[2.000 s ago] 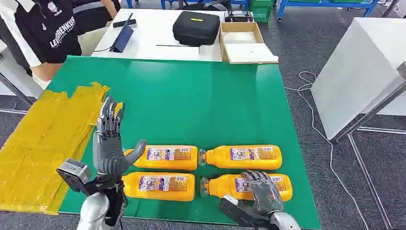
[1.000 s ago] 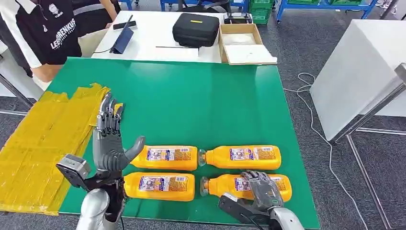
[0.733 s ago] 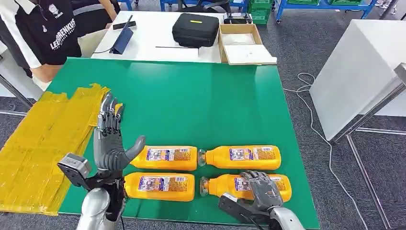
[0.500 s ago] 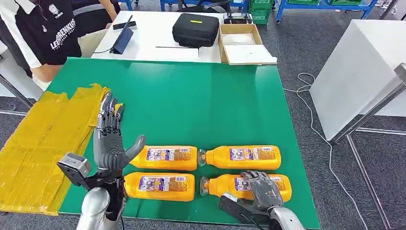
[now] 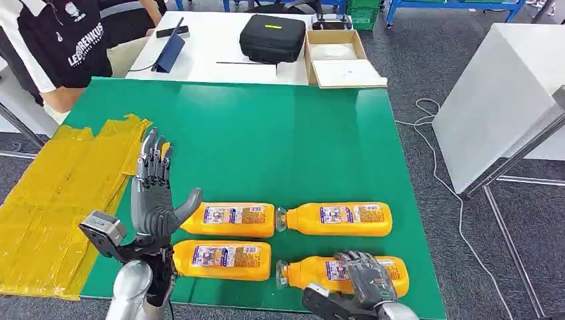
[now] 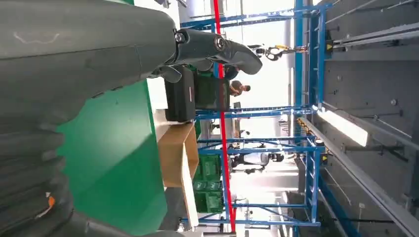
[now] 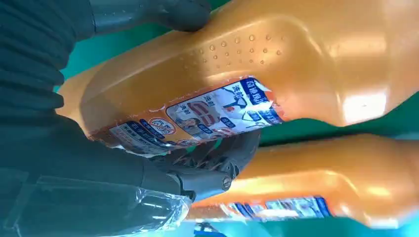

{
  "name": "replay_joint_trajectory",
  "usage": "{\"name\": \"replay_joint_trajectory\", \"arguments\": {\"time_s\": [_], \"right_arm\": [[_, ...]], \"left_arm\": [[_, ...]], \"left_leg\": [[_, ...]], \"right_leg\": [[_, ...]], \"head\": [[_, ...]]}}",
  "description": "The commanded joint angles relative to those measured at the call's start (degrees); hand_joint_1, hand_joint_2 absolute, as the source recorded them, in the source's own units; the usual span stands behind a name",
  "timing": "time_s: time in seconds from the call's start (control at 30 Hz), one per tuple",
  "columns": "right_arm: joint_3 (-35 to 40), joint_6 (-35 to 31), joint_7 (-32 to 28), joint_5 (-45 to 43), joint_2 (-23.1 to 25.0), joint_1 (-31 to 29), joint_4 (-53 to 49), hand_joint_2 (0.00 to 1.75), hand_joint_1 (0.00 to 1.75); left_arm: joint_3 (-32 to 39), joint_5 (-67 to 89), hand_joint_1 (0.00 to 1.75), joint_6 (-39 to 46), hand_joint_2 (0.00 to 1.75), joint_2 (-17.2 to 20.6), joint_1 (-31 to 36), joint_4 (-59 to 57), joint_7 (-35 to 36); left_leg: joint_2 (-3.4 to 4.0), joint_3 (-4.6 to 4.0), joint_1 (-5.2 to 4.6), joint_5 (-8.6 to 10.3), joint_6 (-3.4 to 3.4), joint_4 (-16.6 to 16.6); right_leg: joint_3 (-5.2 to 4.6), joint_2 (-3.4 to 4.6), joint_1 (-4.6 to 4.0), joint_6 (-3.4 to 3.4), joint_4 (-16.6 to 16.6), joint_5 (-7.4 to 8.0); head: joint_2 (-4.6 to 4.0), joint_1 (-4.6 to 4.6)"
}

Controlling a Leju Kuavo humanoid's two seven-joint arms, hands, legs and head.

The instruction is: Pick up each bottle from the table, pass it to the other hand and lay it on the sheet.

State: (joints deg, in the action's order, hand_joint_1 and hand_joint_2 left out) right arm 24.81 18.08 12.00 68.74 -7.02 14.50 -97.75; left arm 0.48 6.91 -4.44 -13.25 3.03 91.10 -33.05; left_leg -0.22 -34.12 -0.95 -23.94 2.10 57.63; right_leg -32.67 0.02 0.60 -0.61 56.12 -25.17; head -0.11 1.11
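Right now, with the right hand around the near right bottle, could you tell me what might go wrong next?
1. The right hand grips the near right bottle around its label end, far from the cap, so the bottle may tilt or slip as it rises.
2. The far right bottle lies close beside it and could get nudged.
3. The left hand waits open above the left bottles, so a dropped handover could land on them.

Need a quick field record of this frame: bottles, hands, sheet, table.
bottles: four orange bottles lying on their sides, two rows of two
held bottle: near right one, gripped by right hand
left hand: raised, fingers spread, holding nothing
sheet: yellow, over the table's left edge, no bottle on it
table: green top
handover: not yet done
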Motion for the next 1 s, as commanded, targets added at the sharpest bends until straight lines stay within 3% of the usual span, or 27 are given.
{"name": "replay_joint_trajectory", "arguments": {"time_s": [0.03,0.27,0.43,0.67,0.8,0.87,0.93,1.0], "right_arm": [[0.02,0.22,0.73,1.32,1.07,2.43,-11.3,1.75,1.75],[-0.25,-1.88,0.43,2.68,1.29,2.65,-13.29,1.75,1.75],[-1.76,-1.68,1.08,5.84,3.93,3.12,-20.27,1.75,1.75],[-4.25,-6.21,0.03,12.46,7.55,3.85,-25.62,1.75,1.75],[-8.58,-13.78,-3.63,8.02,11.48,3.47,-26.57,1.75,1.75],[-14.21,-23.23,-8.07,1.16,15.56,3.34,-24.99,1.75,1.75],[-17.07,-27.97,-13.64,-7.09,15.74,2.95,-21.82,1.75,1.75],[-17.9,-29.56,-15.1,-8.12,15.43,3.03,-19.87,1.75,1.75]], "left_arm": [[1.91,-0.33,0.0,-0.61,1.75,0.17,1.27,-3.19,0.51],[2.49,-0.42,0.0,-0.76,1.75,0.05,0.9,-2.8,0.52],[3.27,-0.62,0.0,-1.69,1.75,-0.01,1.63,-4.21,0.73],[4.33,-0.85,0.0,-2.28,1.75,0.33,4.11,-9.14,0.2],[4.42,-0.64,0.0,-2.54,1.75,0.13,4.53,-10.3,0.06],[2.46,1.11,0.0,-2.84,1.75,-0.13,5.43,-11.37,0.17],[0.28,2.5,0.0,-2.35,1.75,-0.51,6.19,-12.0,0.71],[-0.36,2.85,0.0,-1.8,1.75,-0.69,6.35,-12.11,0.9]], "left_leg": [[0.01,-0.1,0.01,-0.02,-0.12,0.0],[0.03,-0.16,0.04,-0.03,-0.19,-0.01],[0.01,-0.25,0.01,-0.02,-0.13,0.02],[-0.08,-0.23,0.03,0.0,-0.19,-0.01],[-0.01,-0.2,0.09,-0.05,-0.29,0.01],[-0.05,-0.22,0.08,-0.03,-0.26,0.02],[-0.18,-0.3,0.04,0.04,-0.14,-0.02],[-0.16,-0.26,0.07,0.03,-0.12,-0.03]], "right_leg": [[-0.12,0.01,-0.01,0.03,0.01,-0.02],[-0.16,0.01,-0.03,0.04,-0.04,-0.02],[-0.27,-0.01,0.01,0.04,0.03,-0.03],[-0.25,-0.1,-0.01,0.05,-0.01,-0.03],[-0.2,-0.03,-0.07,0.08,-0.03,-0.03],[-0.22,-0.07,-0.06,0.08,-0.02,-0.04],[-0.27,-0.2,-0.03,0.04,-0.04,-0.02],[-0.23,-0.18,-0.05,0.02,-0.09,-0.01]], "head": [[0.0,0.0],[0.0,0.0],[0.0,0.0],[0.0,0.0],[0.0,0.0],[0.0,0.0],[0.0,0.0],[0.0,-0.02]]}}
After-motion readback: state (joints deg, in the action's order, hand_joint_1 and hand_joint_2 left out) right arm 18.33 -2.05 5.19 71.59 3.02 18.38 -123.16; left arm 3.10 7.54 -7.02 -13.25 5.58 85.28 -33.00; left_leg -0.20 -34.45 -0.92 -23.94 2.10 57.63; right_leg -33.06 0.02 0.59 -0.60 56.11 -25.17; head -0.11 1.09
